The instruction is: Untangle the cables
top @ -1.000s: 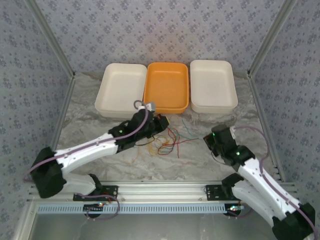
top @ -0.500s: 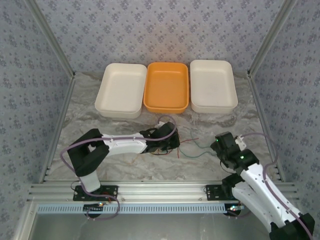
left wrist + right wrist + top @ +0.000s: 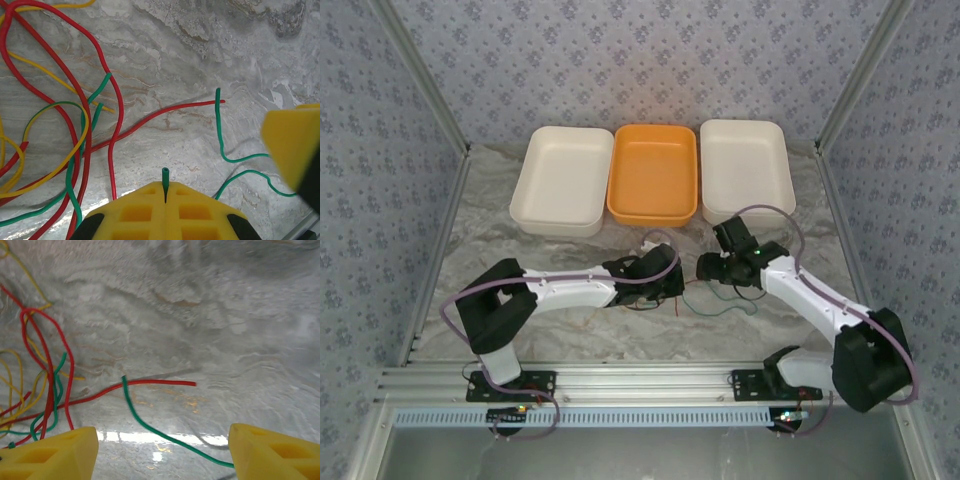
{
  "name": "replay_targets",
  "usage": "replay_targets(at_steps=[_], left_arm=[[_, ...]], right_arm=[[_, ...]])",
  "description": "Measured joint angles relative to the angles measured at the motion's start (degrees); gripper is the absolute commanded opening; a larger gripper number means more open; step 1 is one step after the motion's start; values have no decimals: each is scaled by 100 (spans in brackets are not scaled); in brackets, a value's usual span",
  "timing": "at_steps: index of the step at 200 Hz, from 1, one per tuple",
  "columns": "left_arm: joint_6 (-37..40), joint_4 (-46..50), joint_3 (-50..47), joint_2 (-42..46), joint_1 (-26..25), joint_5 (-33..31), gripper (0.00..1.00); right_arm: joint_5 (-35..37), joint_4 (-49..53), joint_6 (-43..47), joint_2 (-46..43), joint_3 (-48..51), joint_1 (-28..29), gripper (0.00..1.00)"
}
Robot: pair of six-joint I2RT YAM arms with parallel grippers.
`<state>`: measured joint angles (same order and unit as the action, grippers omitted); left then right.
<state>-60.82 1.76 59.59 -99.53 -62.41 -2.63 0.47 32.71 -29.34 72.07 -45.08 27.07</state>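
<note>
The left hand [image 3: 165,189] is pressed together on the tip of a green cable [image 3: 165,172], which pokes out just past its closed fingers. Ahead of it and to its left, the other cables [image 3: 111,150] lie on the marble desk [image 3: 200,50] in crossed red, yellow and green loops. The right hand [image 3: 162,440] has its fingers wide apart and grips nothing. The same green cable [image 3: 132,409] runs over the desk between them, and the loose end of a red cable [image 3: 160,383] lies just ahead.
</note>
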Motion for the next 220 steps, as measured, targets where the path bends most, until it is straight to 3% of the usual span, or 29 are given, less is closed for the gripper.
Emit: replay_targets(at_steps=[18, 34, 71, 101, 122, 170, 220], left_arm=[[17, 0, 0, 0, 0, -20, 0], [22, 2, 0, 0, 0, -33, 0], [35, 0, 0, 0, 0, -39, 0], [37, 2, 0, 0, 0, -39, 0], [37, 13, 0, 2, 0, -42, 0], [24, 157, -337, 599, 20, -348, 0], [-424, 177, -1939, 2704, 673, -772, 0]], right_arm=[[-166, -149, 138, 164, -24, 26, 66], [-238, -271, 232, 380, -61, 50, 56], [-323, -518, 367, 857, -101, 44, 46], [-378, -651, 407, 1123, -243, 46, 27], [-369, -752, 400, 1235, -326, 35, 0], [-109, -525, 212, 763, -544, -341, 0], [-457, -297, -393, -90, -2295, -1967, 0]])
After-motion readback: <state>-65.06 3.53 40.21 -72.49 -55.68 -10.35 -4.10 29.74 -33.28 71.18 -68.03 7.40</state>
